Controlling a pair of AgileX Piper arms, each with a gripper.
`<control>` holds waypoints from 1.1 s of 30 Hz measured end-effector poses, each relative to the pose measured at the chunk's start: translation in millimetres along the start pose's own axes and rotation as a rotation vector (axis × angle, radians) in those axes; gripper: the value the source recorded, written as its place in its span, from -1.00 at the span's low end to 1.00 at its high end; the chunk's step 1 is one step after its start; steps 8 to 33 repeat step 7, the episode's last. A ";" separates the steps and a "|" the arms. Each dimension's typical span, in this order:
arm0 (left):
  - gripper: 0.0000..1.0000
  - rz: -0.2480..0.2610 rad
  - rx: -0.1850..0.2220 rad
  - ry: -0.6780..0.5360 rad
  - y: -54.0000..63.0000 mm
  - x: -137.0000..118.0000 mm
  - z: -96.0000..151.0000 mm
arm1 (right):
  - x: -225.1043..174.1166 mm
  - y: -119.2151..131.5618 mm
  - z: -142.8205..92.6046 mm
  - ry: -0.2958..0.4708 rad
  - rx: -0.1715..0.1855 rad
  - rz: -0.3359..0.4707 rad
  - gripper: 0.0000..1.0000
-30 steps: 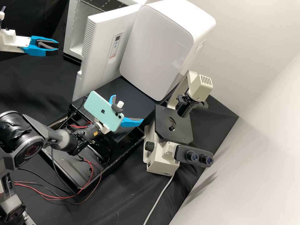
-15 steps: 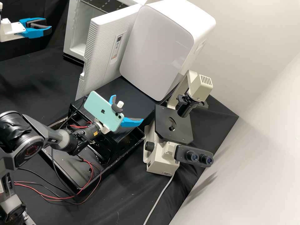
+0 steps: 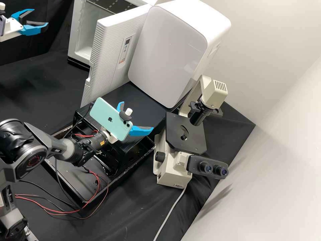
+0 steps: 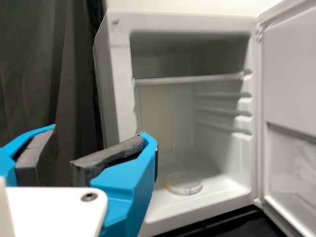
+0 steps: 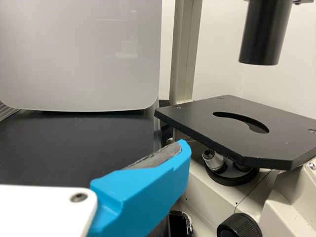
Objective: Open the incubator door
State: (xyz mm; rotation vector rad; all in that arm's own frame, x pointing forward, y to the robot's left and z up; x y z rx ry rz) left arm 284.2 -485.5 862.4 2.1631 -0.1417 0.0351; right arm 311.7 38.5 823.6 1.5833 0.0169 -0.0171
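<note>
"incubator door (image 3: 112,40)?"
"swung wide beside the white cabinet (image 3: 167,50); black-draped bench (image 3: 43,83) below."
"and the room?"
"pale wall (image 3: 277,43), dark curtain (image 4: 39,74)."
"grip?"
"left gripper (image 3: 40,16) and right gripper (image 3: 137,115) both have their fingers spread."

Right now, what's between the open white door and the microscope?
In the high view, a big white box and part of a black stand are between the door and the microscope.
</note>
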 end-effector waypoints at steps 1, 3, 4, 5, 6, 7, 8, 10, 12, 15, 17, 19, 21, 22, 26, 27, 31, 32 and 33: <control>1.00 -0.002 -0.016 -0.011 -2.4 1.3 -2.7 | 0.0 0.0 0.0 0.000 0.000 0.000 1.00; 1.00 0.005 -0.051 -0.012 -7.3 4.3 -8.3 | 0.0 0.0 0.0 0.000 0.000 0.000 1.00; 1.00 0.012 -0.067 -0.007 -9.1 5.5 -10.7 | 0.0 0.0 0.0 0.000 0.000 0.000 1.00; 1.00 0.012 -0.084 0.001 -11.8 6.7 -13.5 | 0.0 0.0 0.0 0.000 0.000 0.000 1.00; 1.00 0.007 -0.105 0.016 -15.6 8.1 -17.2 | 0.0 0.0 0.0 0.000 0.000 0.000 1.00; 1.00 0.004 -0.121 0.025 -16.9 8.5 -18.6 | 0.0 0.0 0.0 0.000 0.000 0.000 1.00; 1.00 0.004 -0.121 0.025 -16.9 8.5 -18.6 | 0.0 0.0 0.0 0.000 0.000 0.000 1.00; 1.00 0.004 -0.121 0.025 -16.9 8.5 -18.6 | 0.0 0.0 0.0 0.000 0.000 0.000 1.00; 1.00 0.004 -0.121 0.025 -16.9 8.5 -18.6 | 0.0 0.0 0.0 0.000 0.000 0.000 1.00; 1.00 0.004 -0.121 0.025 -16.9 8.5 -18.6 | 0.0 0.0 0.0 0.000 0.000 0.000 1.00; 1.00 0.004 -0.121 0.025 -16.9 8.5 -18.6 | 0.0 0.0 0.0 0.000 0.000 0.000 1.00; 1.00 0.004 -0.121 0.025 -16.9 8.5 -18.6 | 0.0 0.0 0.0 0.000 0.000 0.000 1.00; 1.00 0.004 -0.121 0.025 -16.9 8.5 -18.6 | 0.0 0.0 0.0 0.000 0.000 0.000 1.00; 1.00 0.004 -0.121 0.025 -16.9 8.5 -18.6 | 0.0 0.0 0.0 0.000 0.000 0.000 1.00; 1.00 0.004 -0.121 0.025 -16.9 8.5 -18.6 | 0.0 0.0 0.0 0.000 0.000 0.000 1.00; 1.00 0.004 -0.121 0.025 -16.9 8.5 -18.6 | 0.0 0.0 0.0 0.000 0.000 0.000 1.00; 1.00 0.004 -0.121 0.025 -16.9 8.5 -18.6 | 0.0 0.0 0.0 0.000 0.000 0.000 1.00; 1.00 0.004 -0.121 0.025 -16.9 8.5 -18.6 | 0.0 0.0 0.0 0.000 0.000 0.000 1.00; 1.00 0.004 -0.121 0.025 -16.9 8.5 -18.6 | 0.0 0.0 0.0 0.000 0.000 0.000 1.00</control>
